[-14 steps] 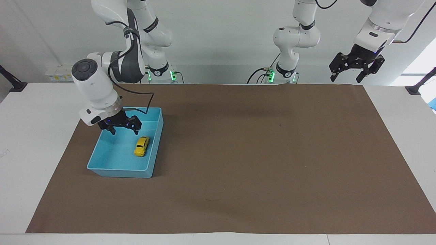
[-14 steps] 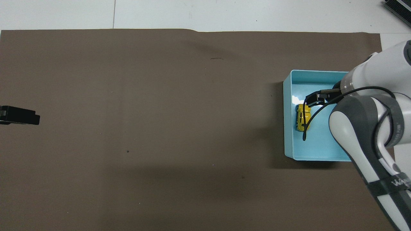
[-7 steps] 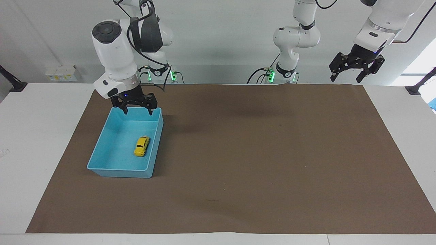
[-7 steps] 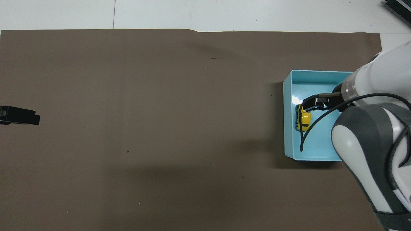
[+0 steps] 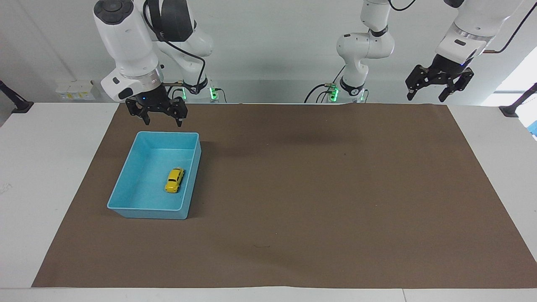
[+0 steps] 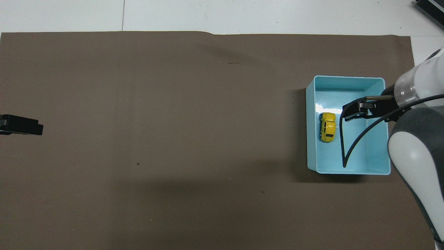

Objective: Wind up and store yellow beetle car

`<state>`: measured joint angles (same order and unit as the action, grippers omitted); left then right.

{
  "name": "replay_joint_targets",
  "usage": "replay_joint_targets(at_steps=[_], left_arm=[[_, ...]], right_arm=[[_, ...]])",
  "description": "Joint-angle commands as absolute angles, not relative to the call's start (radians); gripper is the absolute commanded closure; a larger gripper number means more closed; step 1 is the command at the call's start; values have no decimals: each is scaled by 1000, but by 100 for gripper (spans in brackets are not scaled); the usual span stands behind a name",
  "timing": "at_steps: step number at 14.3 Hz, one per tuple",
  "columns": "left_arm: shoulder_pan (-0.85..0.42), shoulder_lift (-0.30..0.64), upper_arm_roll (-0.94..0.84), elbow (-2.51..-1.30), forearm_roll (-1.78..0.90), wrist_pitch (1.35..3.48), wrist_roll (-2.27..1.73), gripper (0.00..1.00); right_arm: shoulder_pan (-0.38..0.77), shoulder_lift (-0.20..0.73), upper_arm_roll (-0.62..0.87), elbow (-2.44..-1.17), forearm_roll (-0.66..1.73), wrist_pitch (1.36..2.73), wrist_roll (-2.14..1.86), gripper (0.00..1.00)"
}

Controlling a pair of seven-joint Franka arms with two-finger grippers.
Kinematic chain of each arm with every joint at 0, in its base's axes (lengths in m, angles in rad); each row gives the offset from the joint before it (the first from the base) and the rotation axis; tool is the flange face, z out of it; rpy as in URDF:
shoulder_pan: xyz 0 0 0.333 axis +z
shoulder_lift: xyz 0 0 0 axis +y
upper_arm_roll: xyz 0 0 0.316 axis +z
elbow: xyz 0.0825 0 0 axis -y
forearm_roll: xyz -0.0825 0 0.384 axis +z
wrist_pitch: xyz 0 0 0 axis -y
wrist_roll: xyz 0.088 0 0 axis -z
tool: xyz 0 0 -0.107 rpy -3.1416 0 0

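The yellow beetle car (image 5: pixel 174 180) (image 6: pixel 327 126) lies on its wheels on the floor of the light blue bin (image 5: pixel 144 208) (image 6: pixel 347 79), close to the bin's wall that faces the left arm's end of the table. My right gripper (image 5: pixel 163 123) (image 6: pixel 347 114) hangs open and empty, well above the middle of the bin, clear of the car. High over the mat at the left arm's end, my left gripper (image 5: pixel 425 99) (image 6: pixel 34 129) waits open with nothing in it.
A brown mat (image 5: pixel 319 188) covers most of the white table. The bin stands on it toward the right arm's end. A black cable (image 6: pixel 347 149) from the right arm loops above the bin.
My right gripper has risen out of the bin and drawn back toward the robots, empty. The car stays where it lay in the bin. The left arm has not moved.
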<state>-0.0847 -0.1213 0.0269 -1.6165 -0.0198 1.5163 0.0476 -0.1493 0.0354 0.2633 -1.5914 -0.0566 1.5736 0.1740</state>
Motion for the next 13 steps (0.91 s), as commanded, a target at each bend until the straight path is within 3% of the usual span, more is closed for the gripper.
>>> replay_joint_targets(at_steps=[1,6,10,13], left_arm=[[-78,-132,23,-1621,-14,1503,41,0],[-78,-132,23,-1620,-15,1503,41,0],[-78,-132,23,-1620,-15,1503,41,0],[-78,-132,23,-1621,-14,1503,41,0]], right_arm=[[-185,29,268,-1549,-35,1517,173,0],[-170,28,252,-1506,-49,1460,106,0],[38,25,14,-1496,-41,1443,54,0],[51,25,-11,-1488,-18,1470,17,0]])
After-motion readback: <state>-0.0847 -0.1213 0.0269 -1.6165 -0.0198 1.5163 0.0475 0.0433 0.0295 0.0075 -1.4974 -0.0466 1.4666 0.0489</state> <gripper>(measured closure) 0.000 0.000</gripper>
